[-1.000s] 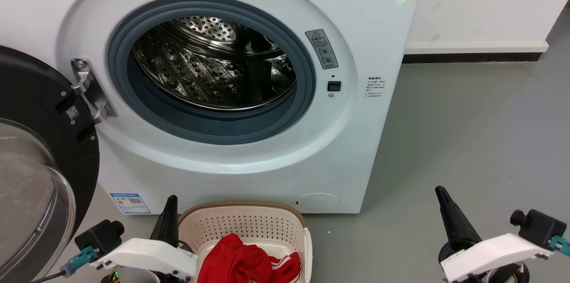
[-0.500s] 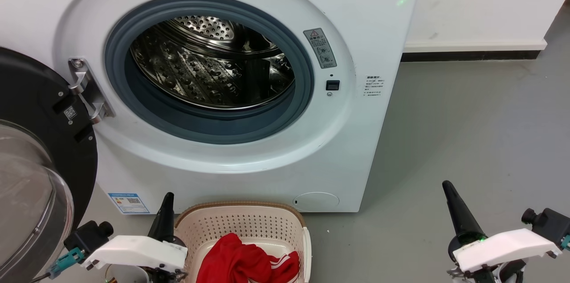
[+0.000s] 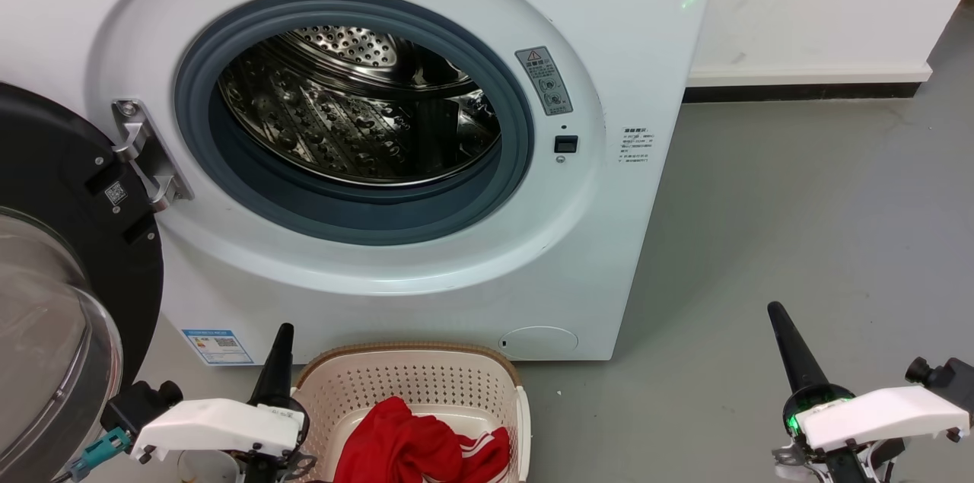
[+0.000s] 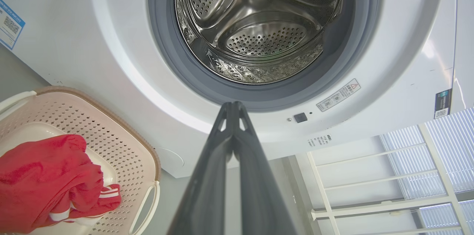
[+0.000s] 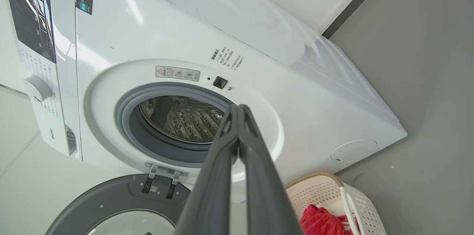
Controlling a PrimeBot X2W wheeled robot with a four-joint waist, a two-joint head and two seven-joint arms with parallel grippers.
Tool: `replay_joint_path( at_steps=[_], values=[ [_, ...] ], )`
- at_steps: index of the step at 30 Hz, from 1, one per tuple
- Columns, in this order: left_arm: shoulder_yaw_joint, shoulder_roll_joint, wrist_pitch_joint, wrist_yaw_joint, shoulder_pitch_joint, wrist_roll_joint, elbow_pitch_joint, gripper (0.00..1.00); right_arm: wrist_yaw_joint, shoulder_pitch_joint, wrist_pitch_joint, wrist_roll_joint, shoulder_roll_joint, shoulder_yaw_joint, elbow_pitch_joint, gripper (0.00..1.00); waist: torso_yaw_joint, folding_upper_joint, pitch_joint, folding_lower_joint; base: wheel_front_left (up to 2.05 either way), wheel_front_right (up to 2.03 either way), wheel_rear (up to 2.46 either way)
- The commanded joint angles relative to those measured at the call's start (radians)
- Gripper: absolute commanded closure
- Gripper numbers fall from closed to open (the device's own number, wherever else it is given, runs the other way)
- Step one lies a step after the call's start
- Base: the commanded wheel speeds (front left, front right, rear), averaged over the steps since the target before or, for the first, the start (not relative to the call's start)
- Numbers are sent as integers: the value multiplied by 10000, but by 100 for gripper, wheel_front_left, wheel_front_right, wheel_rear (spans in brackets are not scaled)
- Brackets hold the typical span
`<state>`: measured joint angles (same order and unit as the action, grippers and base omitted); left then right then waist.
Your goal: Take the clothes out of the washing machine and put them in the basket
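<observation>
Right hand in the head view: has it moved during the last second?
Yes. Against the washing machine, the right hand has drifted right, away from the machine's lower corner; the camera shifted slightly too.

You see a white washing machine (image 3: pixel 456 270) with a blue-grey gasket (image 3: pixel 365 220) around its perforated steel drum (image 3: pixel 342 133) and a black-rimmed door (image 3: pixel 46 163). In front of the machine, the cream basket (image 3: pixel 411 384), dotted with holes under a brown rim, carries red clothes (image 3: pixel 403 452) with white stripes.
</observation>
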<state>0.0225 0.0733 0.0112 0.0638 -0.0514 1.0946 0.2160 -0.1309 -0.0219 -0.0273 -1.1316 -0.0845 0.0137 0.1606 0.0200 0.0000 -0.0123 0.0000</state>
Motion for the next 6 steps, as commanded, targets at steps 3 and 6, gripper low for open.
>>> replay_joint_path(
  at_steps=[3,6],
  values=[
    [119,-28,100,107,-308,493,-48,100,1,-317,-59,-509,-46,-89,10,100,-11,0,9,0,0,0,0],
    [175,-39,163,151,-311,800,-23,100,1,-356,-78,-814,-45,-141,64,100,-21,0,16,0,0,0,0]
  ],
)
